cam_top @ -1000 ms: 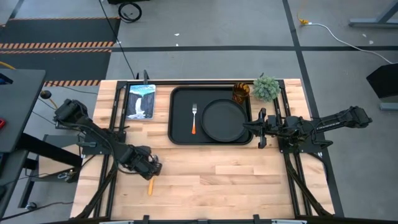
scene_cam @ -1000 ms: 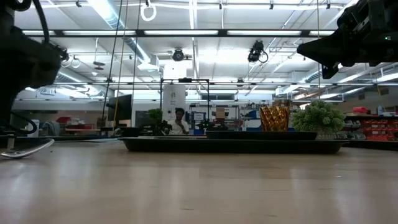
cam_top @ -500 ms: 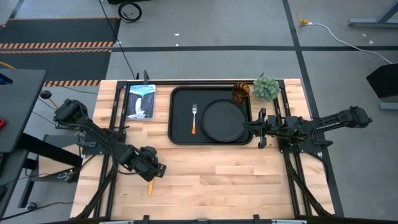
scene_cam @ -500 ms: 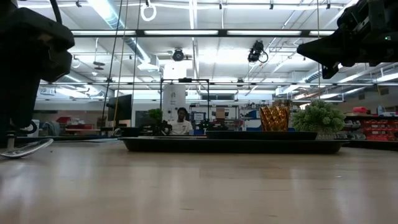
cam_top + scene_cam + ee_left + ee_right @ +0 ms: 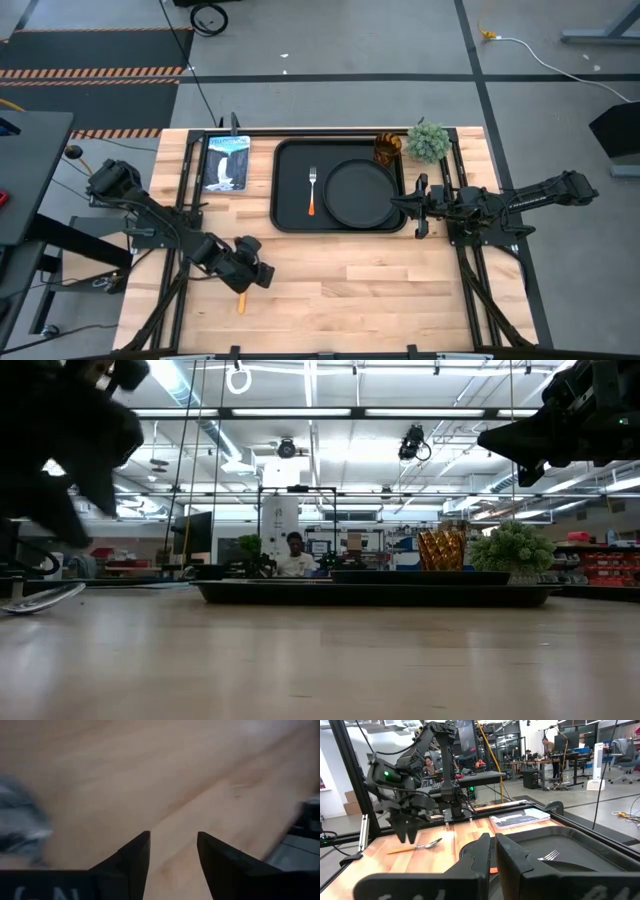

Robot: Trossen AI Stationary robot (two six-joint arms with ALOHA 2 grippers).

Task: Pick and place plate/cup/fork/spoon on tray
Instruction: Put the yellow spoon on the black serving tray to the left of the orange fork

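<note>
The black tray (image 5: 290, 215) lies at the table's far middle. The round black plate (image 5: 358, 193) and the orange-handled fork (image 5: 311, 190) lie on it. The amber cup (image 5: 387, 148) stands at the tray's far right corner. The spoon (image 5: 417, 846) lies flat on the wood near the left front; in the high view only its yellow handle (image 5: 241, 300) shows. My left gripper (image 5: 252, 274) is open and empty just above the spoon, its fingers (image 5: 135, 852) pointing down at bare wood. My right gripper (image 5: 412, 205) is shut and empty at the tray's right rim.
A green plant (image 5: 428, 141) stands beside the cup at the far right. A flat picture panel (image 5: 226, 162) lies left of the tray. Bare wood spreads across the near half of the table. People sit at desks in the room beyond.
My left gripper has gone a little toward the table's right and near edges, over the spoon. The spoon has stayed where it was.
</note>
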